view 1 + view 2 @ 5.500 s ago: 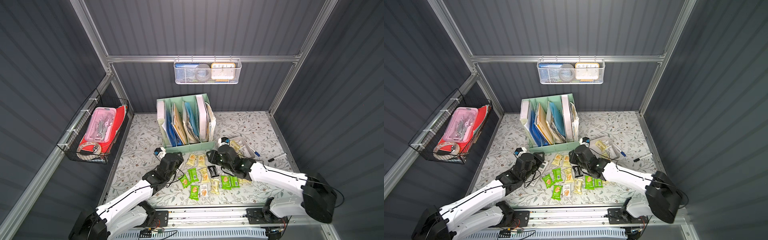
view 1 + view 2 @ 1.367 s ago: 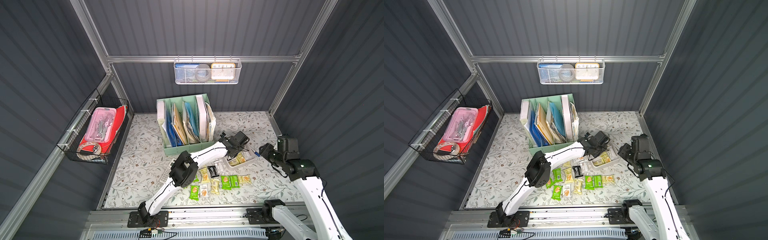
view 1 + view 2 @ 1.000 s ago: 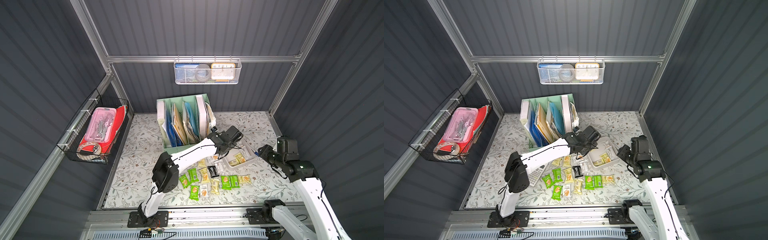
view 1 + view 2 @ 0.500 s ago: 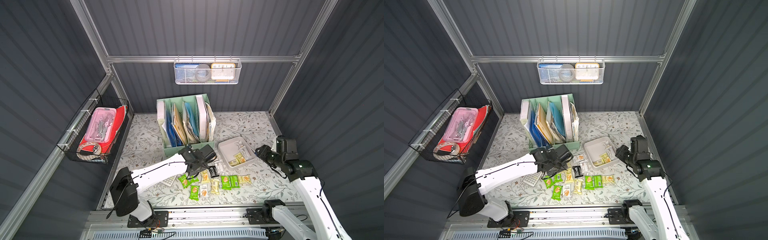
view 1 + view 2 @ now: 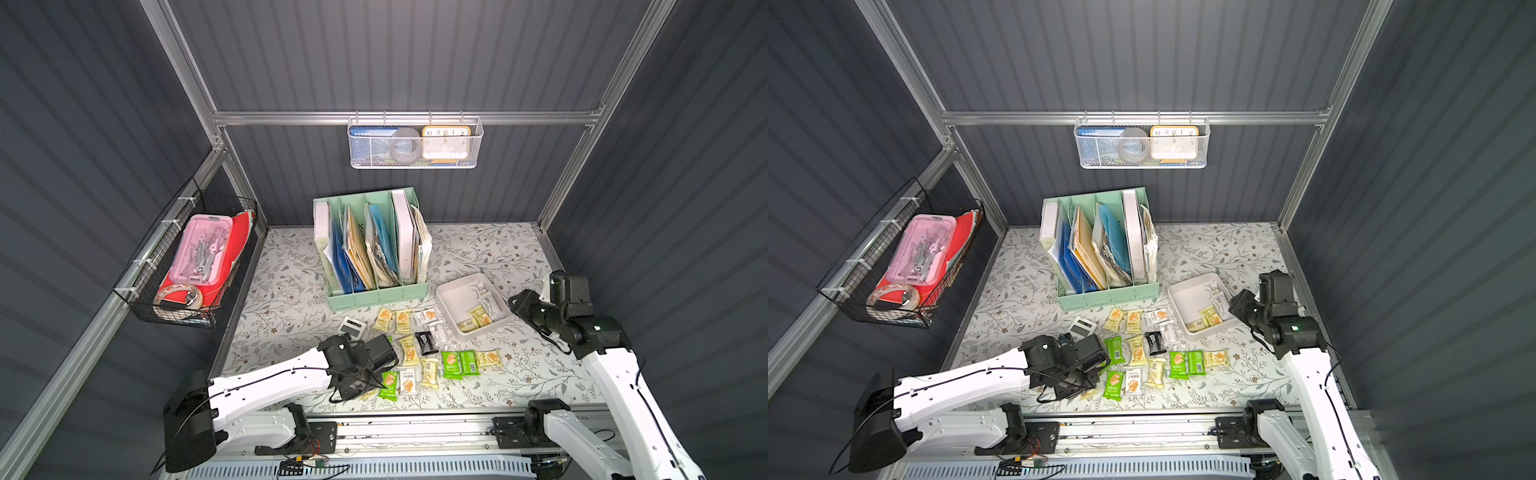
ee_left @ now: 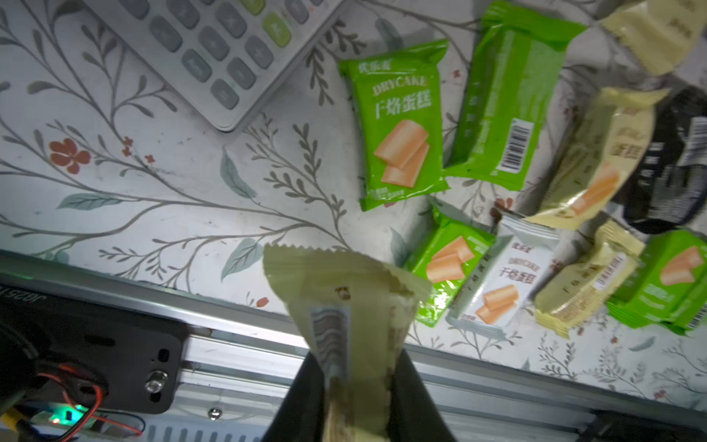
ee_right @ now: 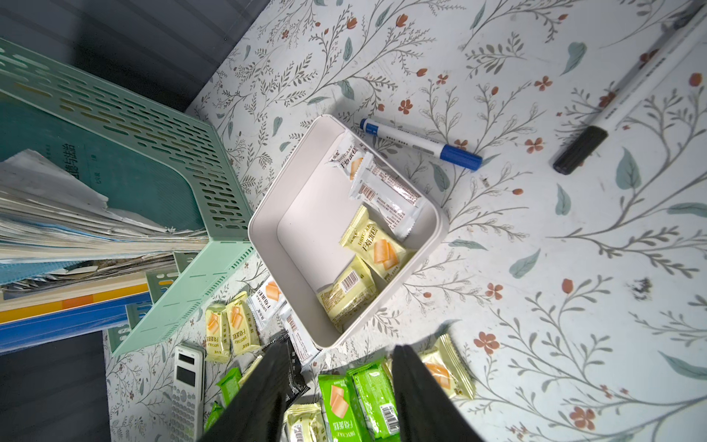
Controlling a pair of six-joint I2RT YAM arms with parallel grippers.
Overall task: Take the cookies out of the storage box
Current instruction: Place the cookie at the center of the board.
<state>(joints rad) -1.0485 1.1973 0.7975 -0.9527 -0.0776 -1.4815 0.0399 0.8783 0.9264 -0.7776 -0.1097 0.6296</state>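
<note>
Left wrist view: left gripper (image 6: 355, 371) clenched on one pale yellow packet (image 6: 340, 294), which sticks out past the fingertips and is seen against the table's front edge and the metal rail (image 6: 237, 363). Just beyond it, loose cookies (image 6: 401, 126) lie flat on the floral table (image 6: 153, 172): green, white, yellow, one black. The white calculator (image 6: 214, 46) lies close beside the green ones, not touching.

Right wrist view: right gripper (image 7: 340, 375) released, nothing between its fingers, aimed at a corner of the storage box (image 7: 267, 233); height above it cannot be told. The box holds two white packets (image 7: 382, 191) and two yellow packets (image 7: 373, 245) along one wall. The mint file organiser (image 7: 183, 160) stands just beside the box. A blue marker (image 7: 417, 143) lies by the opposite wall, a black marker (image 7: 577, 149) farther out.
</note>
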